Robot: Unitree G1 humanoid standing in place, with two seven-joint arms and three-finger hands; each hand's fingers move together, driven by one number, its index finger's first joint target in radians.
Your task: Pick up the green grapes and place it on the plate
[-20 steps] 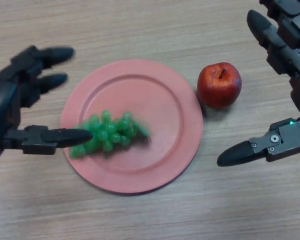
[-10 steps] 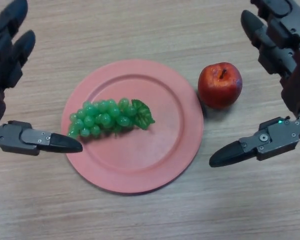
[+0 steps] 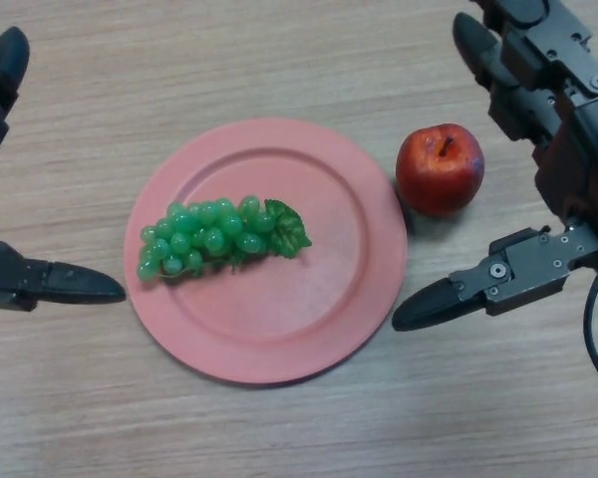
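A bunch of green grapes [image 3: 214, 235] with a leaf lies on the left half of a pink plate [image 3: 329, 299] at the middle of the wooden table. My left hand [image 3: 40, 283] shows at the view's left edge, open, its thumb a short way left of the plate and apart from the grapes. My right hand [image 3: 538, 264] hangs open on the right, its thumb tip close to the plate's right rim, its fingers above and right of the apple.
A red apple [image 3: 440, 167] stands just right of the plate, between the plate rim and my right hand's fingers. The wooden table [image 3: 279, 60] runs on in all directions.
My left hand has let go of the grapes and drawn back to the left, off the plate. The grapes have settled on the plate. My right hand has shifted slightly left.
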